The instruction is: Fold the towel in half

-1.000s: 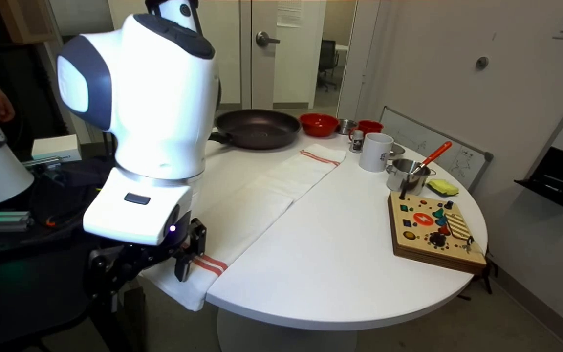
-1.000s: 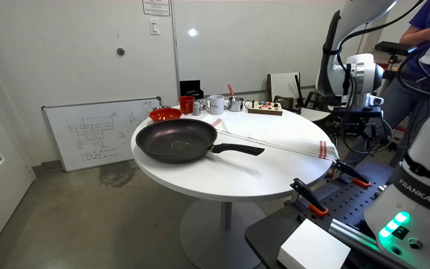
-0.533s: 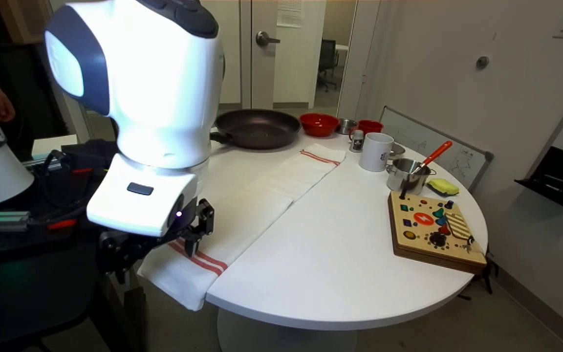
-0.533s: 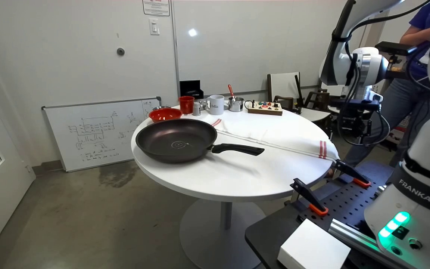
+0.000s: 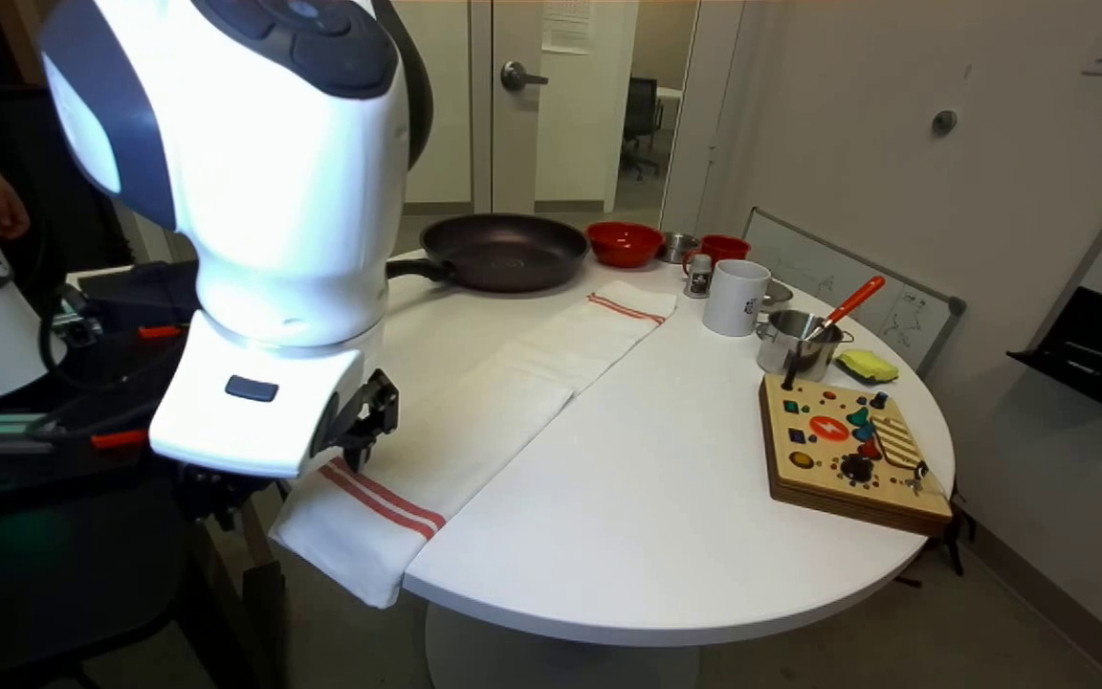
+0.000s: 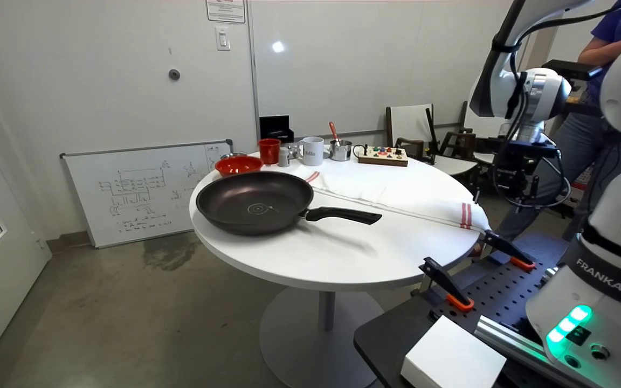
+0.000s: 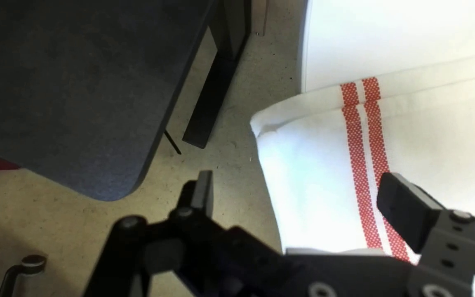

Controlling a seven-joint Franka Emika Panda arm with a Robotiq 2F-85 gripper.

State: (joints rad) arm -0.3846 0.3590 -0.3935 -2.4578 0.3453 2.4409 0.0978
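The towel, a long white cloth with red stripes near both short ends, stretches across the round white table in both exterior views. Its striped near end pokes out past the tabletop's edge, over the floor. Two layers show along one side of the towel in the wrist view. My gripper is open with nothing held between its fingers. It hovers above that striped end: one finger overlaps the stripes from the camera's angle, while the opposite finger is beyond the cloth, over the floor.
A dark frying pan stands beside the towel. Along the table's far side are a red bowl, a white mug, a metal pot and a wooden switch board. Black clamps grip the dark bench near the table.
My gripper has risen away from the towel's striped end and drawn slightly back toward the robot's base. The stripes are less covered now. The towel lies unchanged.
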